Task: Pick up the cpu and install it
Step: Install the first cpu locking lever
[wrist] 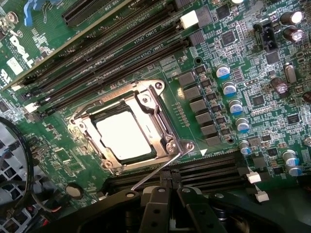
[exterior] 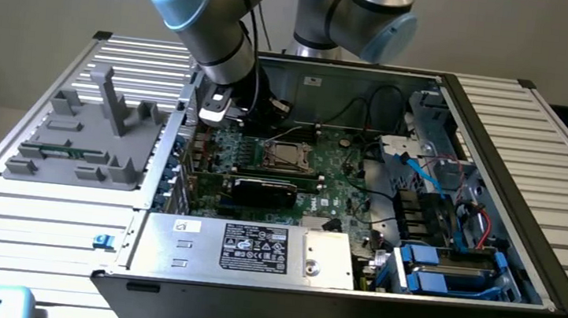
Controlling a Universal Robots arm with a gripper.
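Note:
The cpu, a shiny silver square, lies flat in the black socket on the green motherboard, and the socket's metal frame is folded down around its edges. A thin wire lever runs slanted from the frame's corner toward my gripper. My gripper hovers just beside the socket, fingers shut together with nothing between them. In the exterior view the cpu sits mid-board inside the open computer case, and my gripper hangs just to its left, low over the board.
Rows of empty black memory slots run beside the socket. A black card stands in front of it. A grey fixture on the exterior view's left holds a green memory stick. The case walls, power supply and blue drive bays hem in the board.

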